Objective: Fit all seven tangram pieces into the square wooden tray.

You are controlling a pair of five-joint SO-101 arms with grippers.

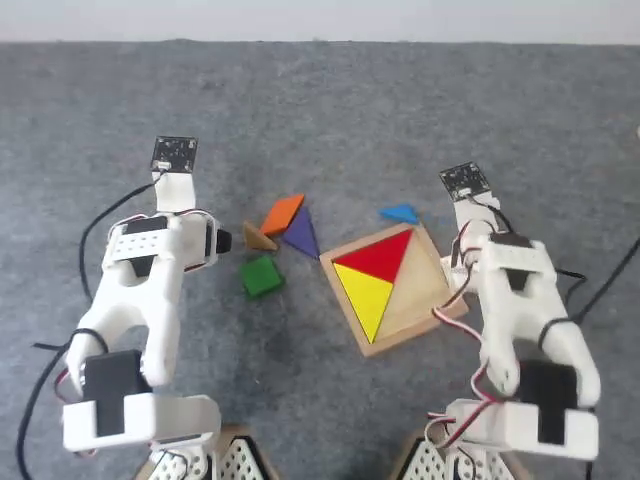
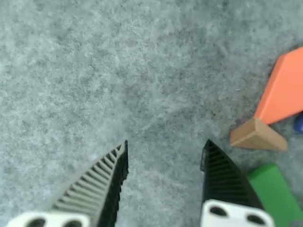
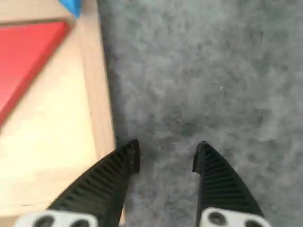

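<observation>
Your left pincer (image 2: 166,145), jaws apart and empty, is nearer: seen from above, the brown triangle (image 2: 258,136) lies on the bench (image 1: 320,120) at its 3 o'clock, the tray (image 1: 428,290) beyond.

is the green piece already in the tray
No, the green piece lies outside the wooden tray, close to the brown triangle.

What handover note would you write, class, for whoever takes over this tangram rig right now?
Left end effector: open, empty, above the mat near the brown triangle.
Right end effector: open, empty, at the edge of the tray.
Done: red triangle and yellow triangle lie in the tray.
To do: brown triangle, orange piece, purple triangle, green square, blue triangle, all outside the tray.
</observation>
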